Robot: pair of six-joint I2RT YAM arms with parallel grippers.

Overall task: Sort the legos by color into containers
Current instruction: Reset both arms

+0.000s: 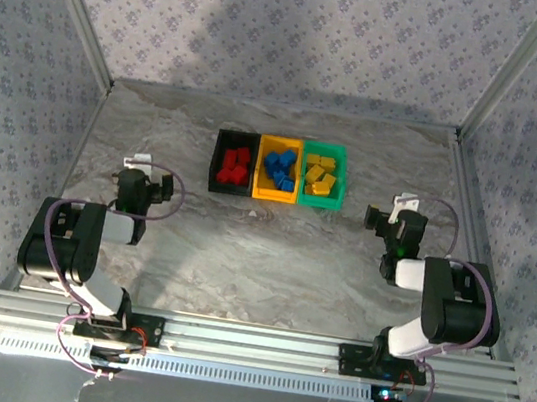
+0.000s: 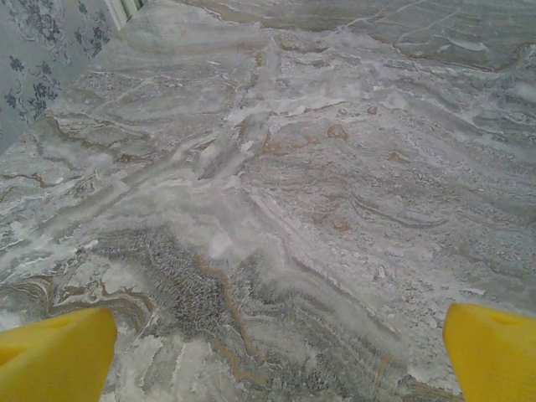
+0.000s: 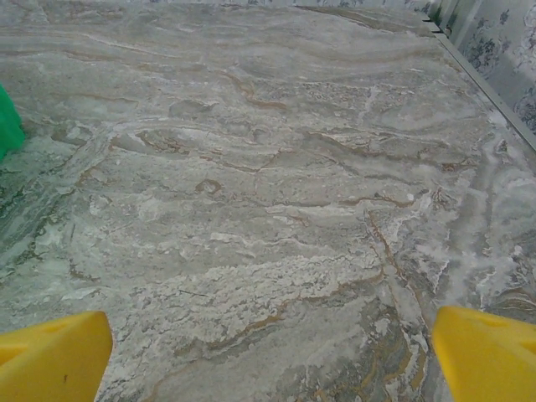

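Room: walls with grey flowery paper stand around a grey, swirly stone counter.
Left claw: the left claw is spread wide and holds nothing. Its yellow fingers sit far apart, with bare counter between them.
Right claw: the right claw is spread wide too, and it holds nothing. Its yellow fingers are far apart over bare counter.
Containers: three sit in a row, touching side by side, between the two claws and further out than both.
Black container: the black container is on the left claw's side. The red legos are inside it.
Yellow-orange container: the yellow-orange container is in the middle. The blue legos are inside it.
Green container: the green container is on the right claw's side. The yellow legos are inside it. A bit of its green side peeks in ahead and to the left of the right claw.
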